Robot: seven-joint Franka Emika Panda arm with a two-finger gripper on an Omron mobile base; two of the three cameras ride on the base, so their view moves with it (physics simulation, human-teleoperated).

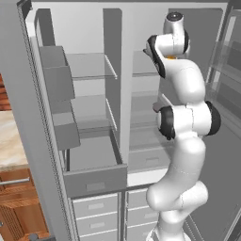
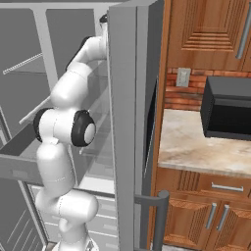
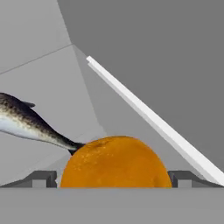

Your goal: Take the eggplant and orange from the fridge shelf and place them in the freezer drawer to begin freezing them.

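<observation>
Orange (image 3: 115, 162) sits btwn spread fingers (image 3: 43, 178) on fridge shelf (image 3: 52, 78), fish (image 3: 27, 121) beside; freezer drawer (image 1: 94, 180) open.

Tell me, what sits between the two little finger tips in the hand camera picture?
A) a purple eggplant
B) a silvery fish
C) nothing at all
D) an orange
D: the orange fills the gap between the gripper's two dark finger tips, while the fish lies off to one side behind it.
</observation>
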